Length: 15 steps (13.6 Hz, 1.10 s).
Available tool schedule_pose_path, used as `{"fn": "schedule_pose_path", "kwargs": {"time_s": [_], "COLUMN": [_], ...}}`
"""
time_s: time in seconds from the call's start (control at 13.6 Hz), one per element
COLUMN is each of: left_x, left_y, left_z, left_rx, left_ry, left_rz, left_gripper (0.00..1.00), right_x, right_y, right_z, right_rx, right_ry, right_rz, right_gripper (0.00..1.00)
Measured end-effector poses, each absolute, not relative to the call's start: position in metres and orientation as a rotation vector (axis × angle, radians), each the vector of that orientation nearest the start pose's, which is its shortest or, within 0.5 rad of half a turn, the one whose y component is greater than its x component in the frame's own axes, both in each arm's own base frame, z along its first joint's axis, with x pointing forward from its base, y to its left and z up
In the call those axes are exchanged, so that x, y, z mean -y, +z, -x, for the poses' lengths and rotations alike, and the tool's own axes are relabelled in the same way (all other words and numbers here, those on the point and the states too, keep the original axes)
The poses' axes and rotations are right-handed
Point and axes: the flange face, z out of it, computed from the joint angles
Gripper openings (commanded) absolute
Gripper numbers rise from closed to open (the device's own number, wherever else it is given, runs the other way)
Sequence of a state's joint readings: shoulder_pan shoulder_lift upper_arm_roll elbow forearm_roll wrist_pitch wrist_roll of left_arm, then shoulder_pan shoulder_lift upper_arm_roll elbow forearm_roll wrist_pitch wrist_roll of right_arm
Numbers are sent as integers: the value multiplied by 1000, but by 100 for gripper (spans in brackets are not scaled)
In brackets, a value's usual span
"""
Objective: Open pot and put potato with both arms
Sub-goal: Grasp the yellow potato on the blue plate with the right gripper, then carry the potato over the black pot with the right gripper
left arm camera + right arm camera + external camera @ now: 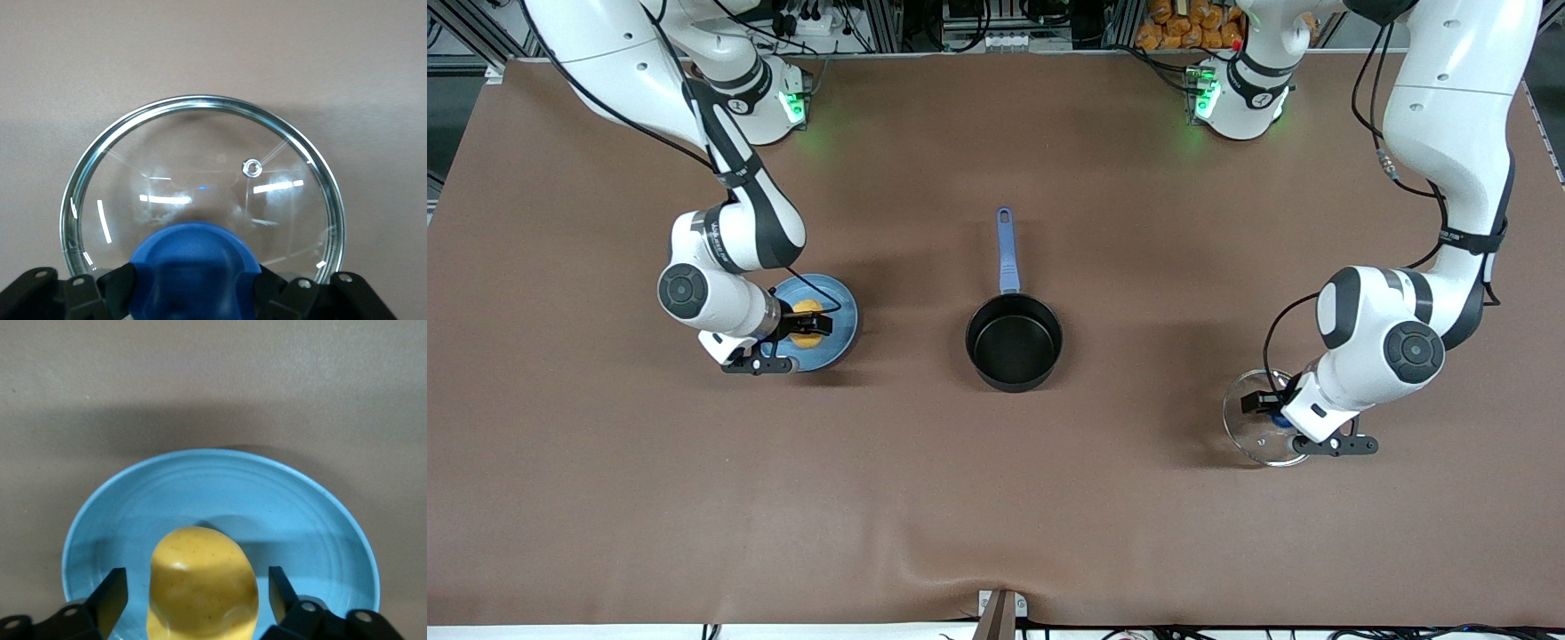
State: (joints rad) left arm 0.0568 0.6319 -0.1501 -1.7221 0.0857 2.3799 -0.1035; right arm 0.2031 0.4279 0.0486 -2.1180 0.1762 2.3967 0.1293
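The black pot (1014, 342) stands open mid-table, its blue handle (1008, 253) pointing toward the robots' bases. The glass lid (1249, 422) is held up off the table toward the left arm's end. My left gripper (1276, 411) is shut on the lid's blue knob (193, 267), with a finger pressed on each side. The yellow potato (807, 322) lies on a light-blue plate (843, 311) toward the right arm's end. My right gripper (807, 324) is open and straddles the potato (202, 583), with a gap showing between each finger (110, 593) and it.
Brown cloth covers the table. The plate (300, 513) lies flat under the potato. The lid's steel rim (200, 101) shows only in part in the left wrist view. Cables and packets lie past the table's edge by the arm bases.
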Motion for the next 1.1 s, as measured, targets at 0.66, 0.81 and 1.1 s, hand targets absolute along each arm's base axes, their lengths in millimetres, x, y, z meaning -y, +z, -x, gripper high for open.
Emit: {"fn": "schedule_pose_path", "kwargs": {"time_s": [0.66, 0.81, 1.1], "left_x": [51, 51, 44], "left_y": [189, 189, 185], "left_z": [-665, -665, -666], "left_rx": [-71, -79, -70], "left_ry": [-140, -142, -171], "left_rz": [3169, 3166, 3161], "left_gripper": [9, 100, 100], "right_x": [-169, -194, -297], "right_y": [322, 353, 376], "right_z": [-609, -620, -630], "right_rx": [39, 55, 30], "right_ry": [313, 235, 142], "right_rz": [2975, 2921, 2865], "right_gripper": [0, 0, 0]}}
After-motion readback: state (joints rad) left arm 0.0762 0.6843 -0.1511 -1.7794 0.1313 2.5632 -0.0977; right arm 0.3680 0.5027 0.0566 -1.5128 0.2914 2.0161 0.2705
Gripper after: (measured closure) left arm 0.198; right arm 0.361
